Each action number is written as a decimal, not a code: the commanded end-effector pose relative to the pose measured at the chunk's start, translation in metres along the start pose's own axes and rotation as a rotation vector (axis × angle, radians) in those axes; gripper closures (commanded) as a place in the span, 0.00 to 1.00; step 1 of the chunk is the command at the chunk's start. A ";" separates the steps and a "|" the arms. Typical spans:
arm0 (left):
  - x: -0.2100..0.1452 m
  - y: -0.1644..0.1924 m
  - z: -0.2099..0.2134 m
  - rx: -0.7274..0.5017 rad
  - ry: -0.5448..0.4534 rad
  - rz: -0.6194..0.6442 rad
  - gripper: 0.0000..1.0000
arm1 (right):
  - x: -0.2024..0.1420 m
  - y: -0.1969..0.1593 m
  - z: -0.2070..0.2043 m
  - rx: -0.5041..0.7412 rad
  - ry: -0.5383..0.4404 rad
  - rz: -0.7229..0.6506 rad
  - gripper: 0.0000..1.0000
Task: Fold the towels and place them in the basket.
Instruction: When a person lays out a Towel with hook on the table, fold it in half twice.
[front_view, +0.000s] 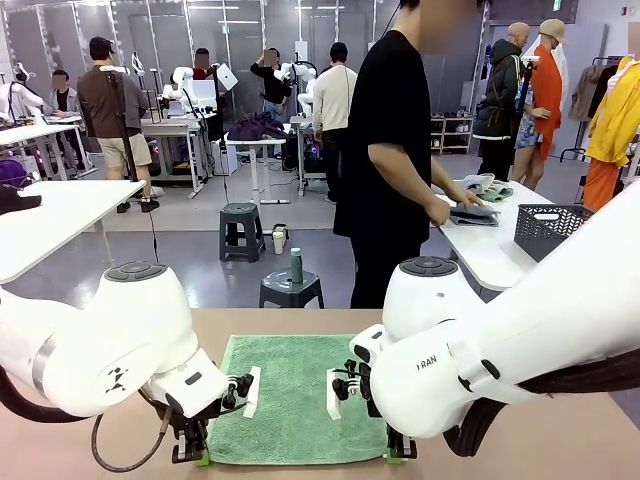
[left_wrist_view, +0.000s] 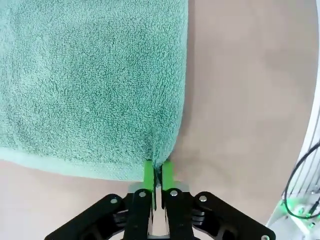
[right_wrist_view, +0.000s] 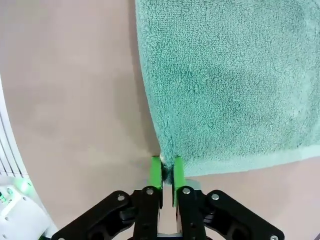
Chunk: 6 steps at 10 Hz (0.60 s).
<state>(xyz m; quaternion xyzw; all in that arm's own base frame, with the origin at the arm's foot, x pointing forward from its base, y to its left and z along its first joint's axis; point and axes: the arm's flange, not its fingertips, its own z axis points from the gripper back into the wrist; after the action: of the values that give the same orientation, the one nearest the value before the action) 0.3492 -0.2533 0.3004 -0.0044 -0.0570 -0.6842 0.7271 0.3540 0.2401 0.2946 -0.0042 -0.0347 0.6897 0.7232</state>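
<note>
firmly, left end effector (left_wrist_view: 158, 167) and right end effector (right_wrist_view: 166, 165) pinch the green towel (left_wrist_view: 95, 75).

Grey floor (front_view: 200, 272), dark stools (front_view: 241, 214), white tables (front_view: 60, 215)

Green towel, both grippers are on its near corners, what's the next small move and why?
Probably lift both corners a little, together. The left gripper and right gripper are each shut on a near corner of the towel, which lies flat and unfolded on the table, so raising evenly should start the fold.
</note>
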 end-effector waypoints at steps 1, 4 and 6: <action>-0.055 -0.061 -0.008 -0.017 -0.028 -0.012 1.00 | -0.027 0.036 -0.013 0.011 -0.001 -0.026 1.00; 0.000 0.000 0.001 0.000 -0.004 0.001 1.00 | 0.000 -0.001 0.001 0.000 -0.003 -0.005 1.00; 0.000 0.000 0.001 0.000 -0.004 0.001 1.00 | 0.000 -0.001 0.001 0.000 -0.003 -0.005 1.00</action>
<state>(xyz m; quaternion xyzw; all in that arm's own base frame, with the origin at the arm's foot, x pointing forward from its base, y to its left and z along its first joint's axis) 0.3492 -0.2530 0.3014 -0.0088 -0.0581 -0.6873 0.7240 0.3551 0.2400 0.2957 -0.0004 -0.0351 0.6861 0.7266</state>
